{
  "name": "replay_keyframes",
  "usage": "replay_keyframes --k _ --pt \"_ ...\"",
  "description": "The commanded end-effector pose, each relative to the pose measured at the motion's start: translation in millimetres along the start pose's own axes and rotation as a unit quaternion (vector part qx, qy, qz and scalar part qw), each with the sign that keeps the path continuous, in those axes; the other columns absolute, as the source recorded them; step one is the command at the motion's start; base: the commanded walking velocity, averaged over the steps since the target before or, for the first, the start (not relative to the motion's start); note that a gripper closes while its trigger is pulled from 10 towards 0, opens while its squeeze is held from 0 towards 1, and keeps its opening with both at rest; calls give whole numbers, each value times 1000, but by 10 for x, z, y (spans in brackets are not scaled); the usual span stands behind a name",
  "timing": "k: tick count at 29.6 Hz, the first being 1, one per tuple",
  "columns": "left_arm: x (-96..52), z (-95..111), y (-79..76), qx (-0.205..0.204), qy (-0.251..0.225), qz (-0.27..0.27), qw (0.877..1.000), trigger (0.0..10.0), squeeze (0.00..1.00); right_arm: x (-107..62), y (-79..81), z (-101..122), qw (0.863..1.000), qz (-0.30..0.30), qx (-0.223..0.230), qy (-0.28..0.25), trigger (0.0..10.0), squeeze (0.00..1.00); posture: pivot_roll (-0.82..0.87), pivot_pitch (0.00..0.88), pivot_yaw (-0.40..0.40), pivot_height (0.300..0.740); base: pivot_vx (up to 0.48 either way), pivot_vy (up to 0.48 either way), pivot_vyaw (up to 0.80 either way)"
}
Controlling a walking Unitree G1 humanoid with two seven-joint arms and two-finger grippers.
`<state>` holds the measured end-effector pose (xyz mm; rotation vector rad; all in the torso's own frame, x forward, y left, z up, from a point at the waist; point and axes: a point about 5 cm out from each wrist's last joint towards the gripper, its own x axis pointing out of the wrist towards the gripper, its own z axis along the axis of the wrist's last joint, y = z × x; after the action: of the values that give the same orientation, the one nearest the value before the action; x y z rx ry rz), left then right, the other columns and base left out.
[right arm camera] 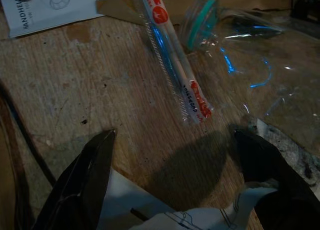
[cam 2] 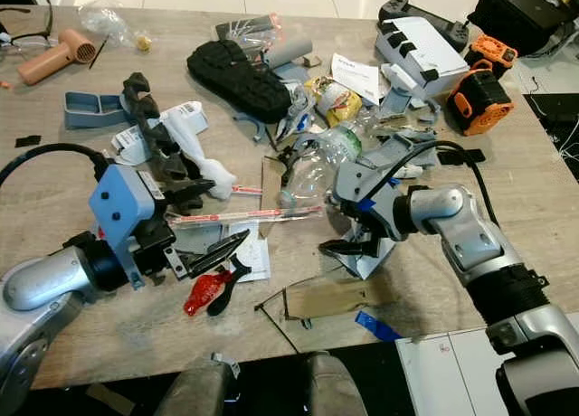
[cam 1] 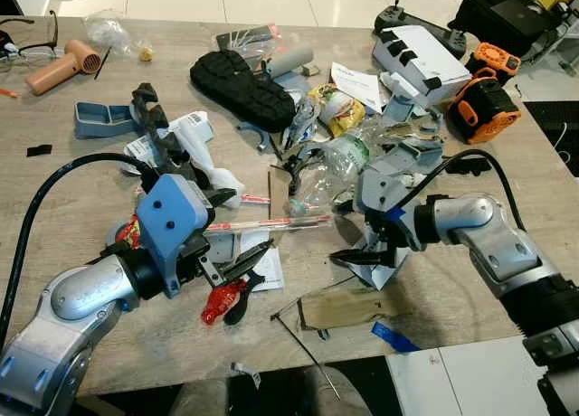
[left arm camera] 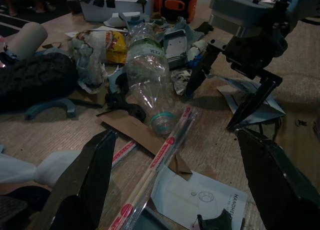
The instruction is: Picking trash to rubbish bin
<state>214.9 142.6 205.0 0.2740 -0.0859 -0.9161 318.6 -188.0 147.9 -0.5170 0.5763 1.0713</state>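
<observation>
Right gripper [cam 1: 362, 256] low over the table [cam 1: 81, 208], fingers spread, tips just past a white paper scrap [cam 1: 380, 273]. Chopstick sleeve [cam 1: 271, 223] and crushed bottle [cam 1: 330, 167] lie just ahead of it. Left gripper [cam 1: 246, 262] also spread wide, above a leaflet [cam 1: 267, 269]; a red wrapper [cam 1: 220, 300] lies just beneath its fingers.

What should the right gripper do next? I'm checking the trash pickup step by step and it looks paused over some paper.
Probably lower the right gripper slightly and close on the crumpled white paper under it. Its fingers stand open on either side of that paper on the wooden table, with the chopstick packet and clear plastic bottle lying just beyond. The left gripper hovers open nearby.
</observation>
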Motion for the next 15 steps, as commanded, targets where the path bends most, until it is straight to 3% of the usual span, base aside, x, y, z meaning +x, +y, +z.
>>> replay_keyframes --k 1,2,3,4,9,15 --pt "-4 8 -46 1 4 -10 1000 10000 0 79 57 -339 996 -3 46 70 6706 0 28 238 -92 740 0 0 0" --pt "-4 8 -46 1 4 -10 1000 10000 0 79 57 -339 996 -3 46 70 6706 0 28 238 -92 740 0 0 0" --pt "-4 9 -48 1 3 -10 1000 10000 0 77 55 -347 996 -2 51 70 8667 0 28 238 -92 740 0 0 0" --pt "-3 8 -46 1 3 -9 1000 10000 0 71 45 -354 996 -4 58 69 10000 0 24 239 -93 740 0 0 0" --pt "3 5 -45 1 3 -8 1000 10000 0 39 0 -362 995 -14 71 66 10000 0 24 238 -93 740 0 0 0" --pt "9 1 -41 2 3 -7 1000 10000 0 -126 -187 -219 994 -62 84 31 10000 0 22 236 -92 740 0 0 0"
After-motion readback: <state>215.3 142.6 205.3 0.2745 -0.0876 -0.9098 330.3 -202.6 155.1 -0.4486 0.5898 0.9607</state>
